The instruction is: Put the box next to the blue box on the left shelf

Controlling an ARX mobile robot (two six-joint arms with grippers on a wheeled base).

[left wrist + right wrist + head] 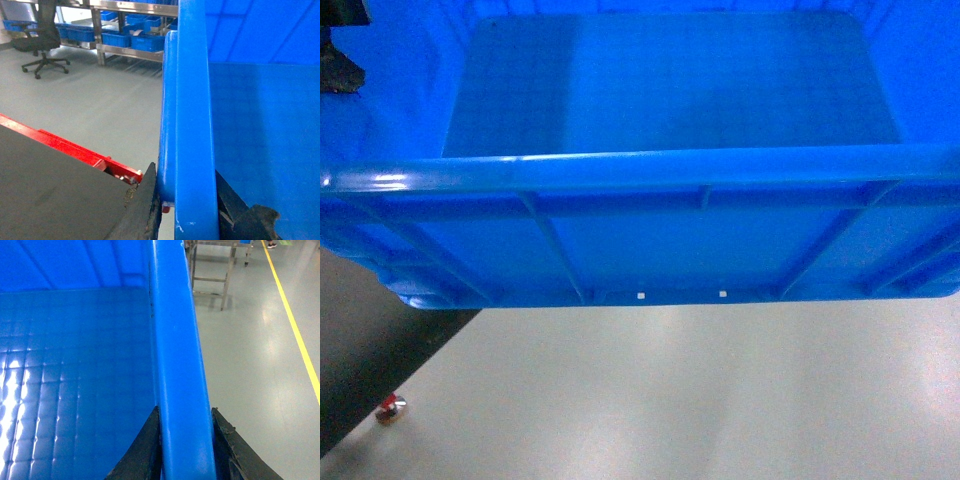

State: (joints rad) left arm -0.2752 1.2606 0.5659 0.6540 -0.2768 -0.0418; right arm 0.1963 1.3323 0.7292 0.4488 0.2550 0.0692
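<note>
A large, open-topped, bright blue plastic box [660, 215] with a thick rolled rim and ribbed outer walls is hanging in the air above a pale grey floor [680, 400], filling most of the head view, its smooth floor bare. The left gripper [187, 212] is clamping the box's left wall, one dark finger [142, 210] pressing the outside and the other sitting inside. The right gripper [184, 450] is gripping the box's right rim the same way, its jaws closed tight on the plastic. Below the box's left side, a dark tabletop with a red metal frame [75, 150] is showing. Far beyond the box's left wall, a steel shelving rack [131, 30] is holding smaller blue trays [147, 42], with a black swivel office chair [42, 37] standing left of that rack.
</note>
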